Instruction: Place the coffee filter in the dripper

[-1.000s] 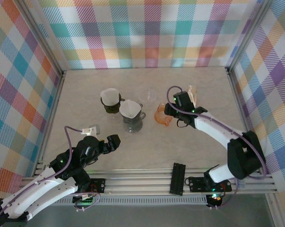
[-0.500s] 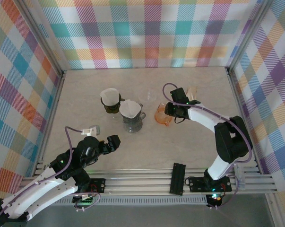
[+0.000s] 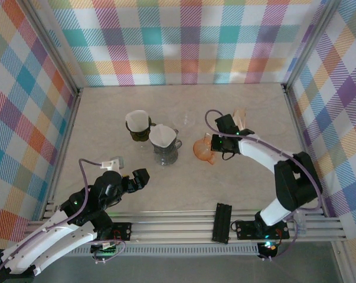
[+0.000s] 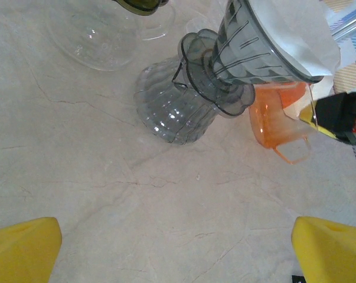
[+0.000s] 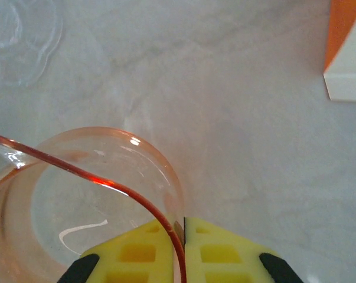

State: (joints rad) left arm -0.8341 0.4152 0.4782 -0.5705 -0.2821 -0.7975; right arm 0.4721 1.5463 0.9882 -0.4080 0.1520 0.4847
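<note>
An empty clear orange dripper [image 3: 202, 148] lies tilted on the table right of centre. My right gripper [image 3: 216, 143] is shut on its rim; in the right wrist view the yellow pads [image 5: 136, 253] pinch the orange dripper's [image 5: 77, 194] thin edge at the right gripper [image 5: 183, 227]. A white coffee filter [image 3: 160, 135] sits in a grey dripper [image 4: 254, 41] on a ribbed grey carafe [image 4: 175, 109]. A second white filter [image 3: 137, 119] sits in a dark dripper behind it. My left gripper [image 3: 136, 177] is open near the front left, and the left gripper [image 4: 178, 247] has only bare table between its fingers.
A clear glass piece [image 3: 188, 119] stands behind the orange dripper. An orange-and-white box [image 5: 346, 53] sits at the right, near the right arm. Plaid walls enclose the table on three sides. A black block [image 3: 223, 222] lies on the front rail.
My right gripper has closed on the orange dripper's rim, and the dripper has tipped and shifted slightly toward the front. The left arm has not moved.
</note>
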